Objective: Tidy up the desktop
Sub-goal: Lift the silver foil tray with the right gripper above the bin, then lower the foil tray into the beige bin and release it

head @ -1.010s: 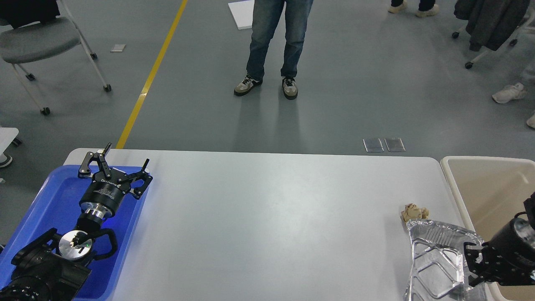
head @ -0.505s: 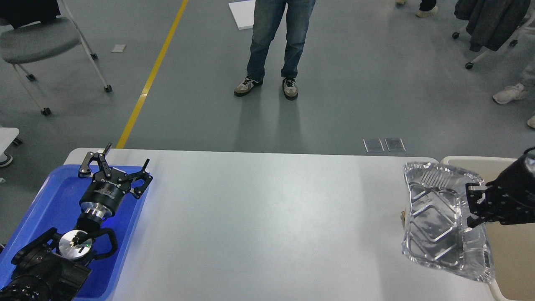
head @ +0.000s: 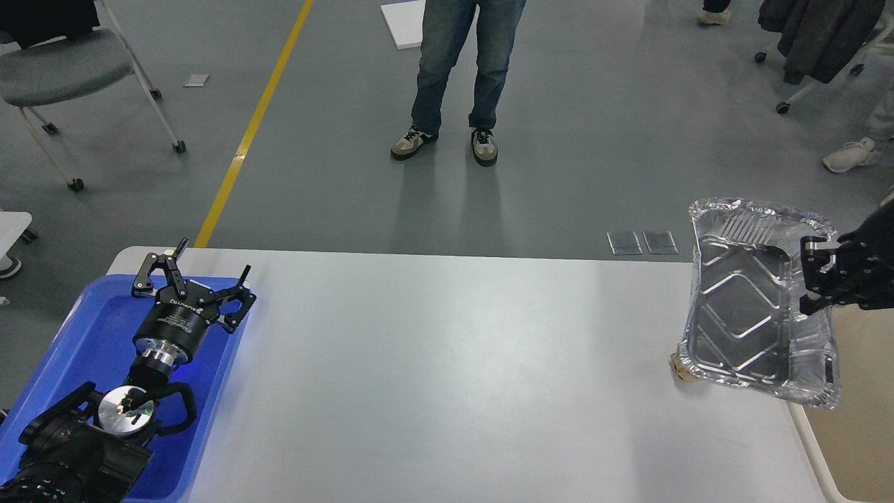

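Observation:
The desktop (head: 447, 363) is a wide light grey-white tabletop. My right gripper (head: 810, 279) at the far right is shut on the rim of a crinkled aluminium foil tray (head: 747, 314) and holds it tilted, lifted above the table's right end. A small beige crumpled scrap (head: 679, 366) lies on the table, mostly hidden behind the tray's lower left corner. My left gripper (head: 199, 269) is open and empty over the far end of a blue plastic tray (head: 91, 335) at the left.
A beige bin (head: 852, 433) stands just past the table's right edge. A person in jeans (head: 454, 77) stands beyond the table. A grey wheeled chair (head: 70, 70) stands at the far left.
My right gripper has lifted the foil tray up and away from me, from low at the table's near right to well above the table. The tray now hides most of the beige scrap. The left arm has not moved.

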